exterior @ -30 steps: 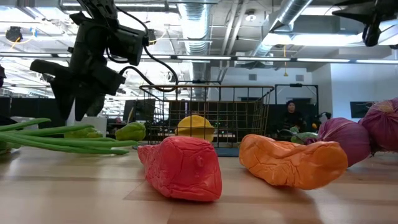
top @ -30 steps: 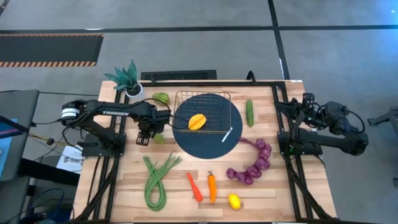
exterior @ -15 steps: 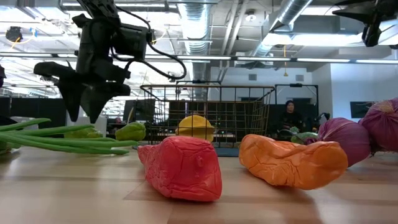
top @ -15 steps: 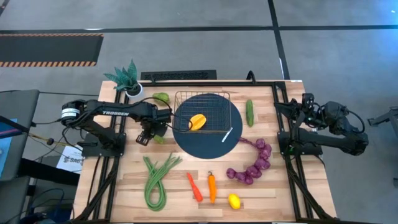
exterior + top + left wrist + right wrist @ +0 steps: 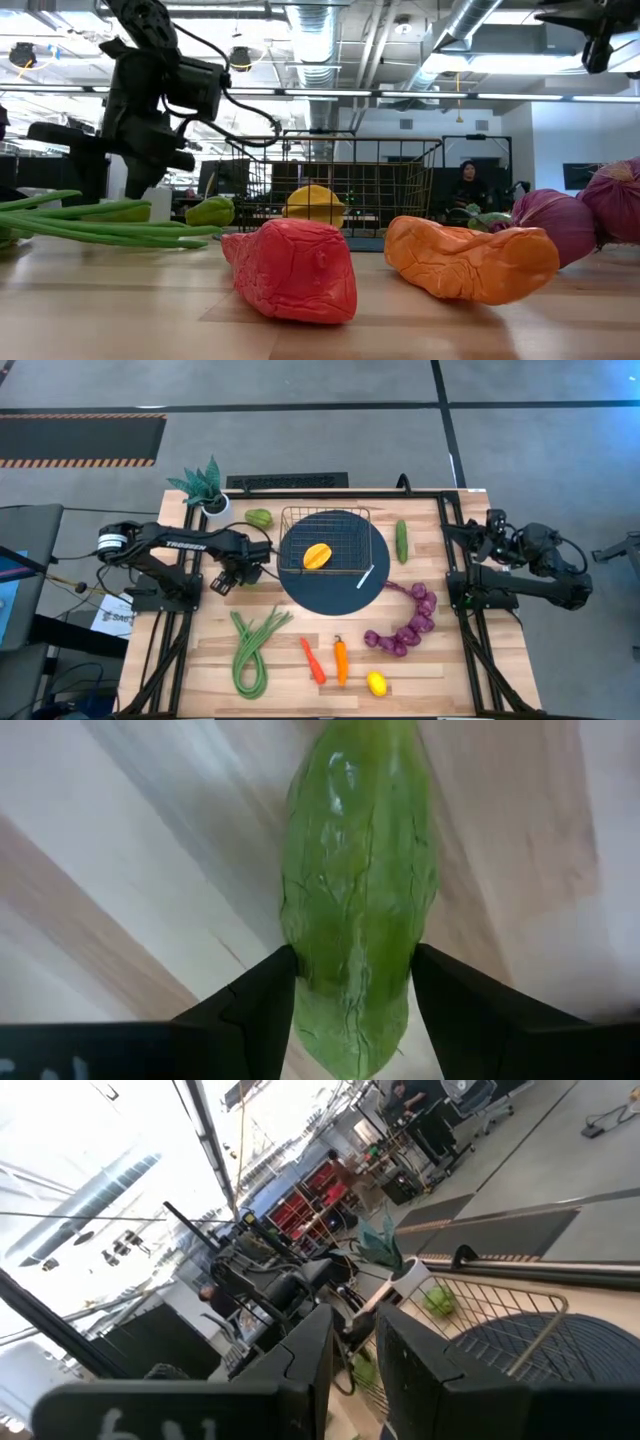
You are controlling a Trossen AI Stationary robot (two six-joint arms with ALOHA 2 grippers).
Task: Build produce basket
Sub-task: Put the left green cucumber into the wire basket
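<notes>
The left gripper (image 5: 228, 574) hung low over the table (image 5: 200, 660) just left of the basket (image 5: 325, 540), its fingers (image 5: 255, 1000) set either side of a green fruit (image 5: 360, 910) lying on the wood, touching its flanks. Another green fruit (image 5: 259, 517) sat near the potted plant (image 5: 205, 487). The basket stood on the blue mat (image 5: 335, 585) with a yellow fruit (image 5: 317, 555) inside. Green beans (image 5: 250, 645), two peppers (image 5: 328, 658), a lemon (image 5: 376, 683), a string of purple onions and a cucumber (image 5: 401, 541) lay outside it. The right gripper (image 5: 352, 1338) waited at the right edge, fingers nearly together.
</notes>
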